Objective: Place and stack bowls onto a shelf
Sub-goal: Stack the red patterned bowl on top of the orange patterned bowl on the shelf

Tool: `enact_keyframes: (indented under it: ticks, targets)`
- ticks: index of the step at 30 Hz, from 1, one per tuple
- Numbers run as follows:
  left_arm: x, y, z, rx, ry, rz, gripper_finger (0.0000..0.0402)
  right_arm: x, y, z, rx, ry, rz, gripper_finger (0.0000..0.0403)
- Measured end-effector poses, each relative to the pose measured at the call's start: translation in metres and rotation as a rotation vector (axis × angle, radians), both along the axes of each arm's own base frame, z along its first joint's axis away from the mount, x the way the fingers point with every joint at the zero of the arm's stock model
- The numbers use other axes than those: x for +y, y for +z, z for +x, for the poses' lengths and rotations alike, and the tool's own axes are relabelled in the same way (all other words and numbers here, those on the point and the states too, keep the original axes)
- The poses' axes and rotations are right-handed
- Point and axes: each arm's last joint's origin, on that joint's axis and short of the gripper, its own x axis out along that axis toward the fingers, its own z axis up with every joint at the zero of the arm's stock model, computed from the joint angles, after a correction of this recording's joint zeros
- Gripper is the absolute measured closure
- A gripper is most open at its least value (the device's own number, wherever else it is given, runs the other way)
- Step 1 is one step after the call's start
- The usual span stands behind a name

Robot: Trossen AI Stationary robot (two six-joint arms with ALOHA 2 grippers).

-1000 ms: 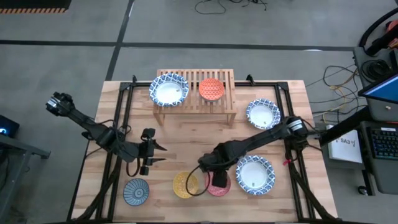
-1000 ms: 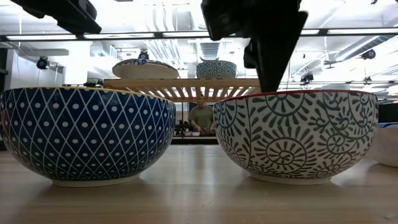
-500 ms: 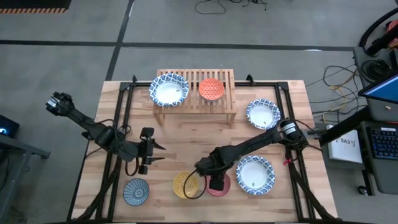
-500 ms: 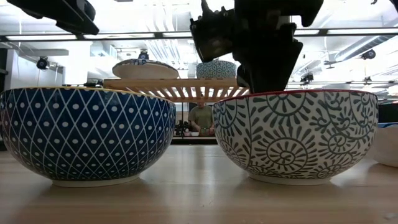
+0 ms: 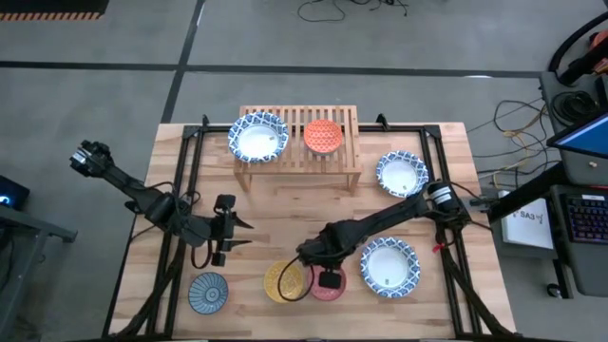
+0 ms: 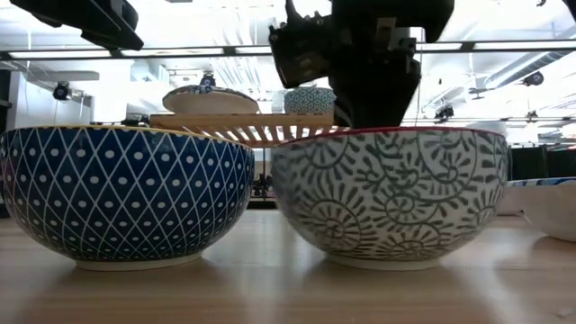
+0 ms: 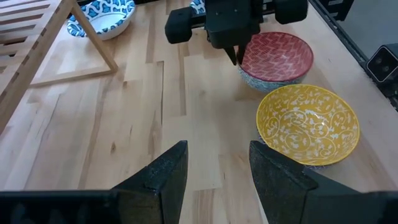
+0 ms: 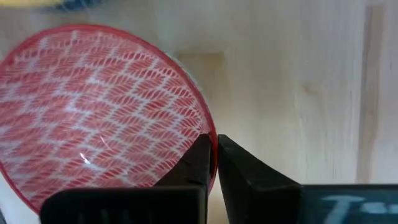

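Red bowl (image 5: 332, 283) sits on the table under the right gripper (image 8: 212, 157), whose fingers pinch its rim, likely to lift it toward the shelf (image 5: 299, 142). Left gripper (image 7: 214, 171) waits nearby, parted and empty.

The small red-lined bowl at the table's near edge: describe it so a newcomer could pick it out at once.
Start at the light-wood slatted shelf at the table's far side, then come straight to the near edge, where three small bowls sit in a row. The small red-lined bowl is the right-hand one, beside the yellow bowl. Only it has a red herringbone inside, with the right gripper shut on its rim.
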Motion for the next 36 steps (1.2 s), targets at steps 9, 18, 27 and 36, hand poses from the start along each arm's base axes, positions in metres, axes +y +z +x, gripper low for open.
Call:
enact_keyframes:
  ticks: [9, 18, 27, 36]
  targets:
    - [0.000, 0.000, 0.000, 0.000, -0.001, 0.003, 0.0247, -0.009, 0.030, -0.008, -0.056, -0.015, 0.035, 0.0393]
    - [0.000, 0.000, 0.000, -0.002, -0.001, 0.012, 0.0247, -0.053, 0.104, -0.031, -0.231, -0.118, 0.076, 0.0394]
    - [0.001, 0.000, 0.000, -0.016, 0.031, 0.038, 0.0247, -0.121, 0.173, -0.062, -0.523, -0.271, 0.046, 0.0394]
    - [0.001, 0.000, 0.000, -0.016, 0.032, 0.039, 0.0247, -0.193, 0.229, -0.079, -0.711, -0.391, -0.060, 0.0394]
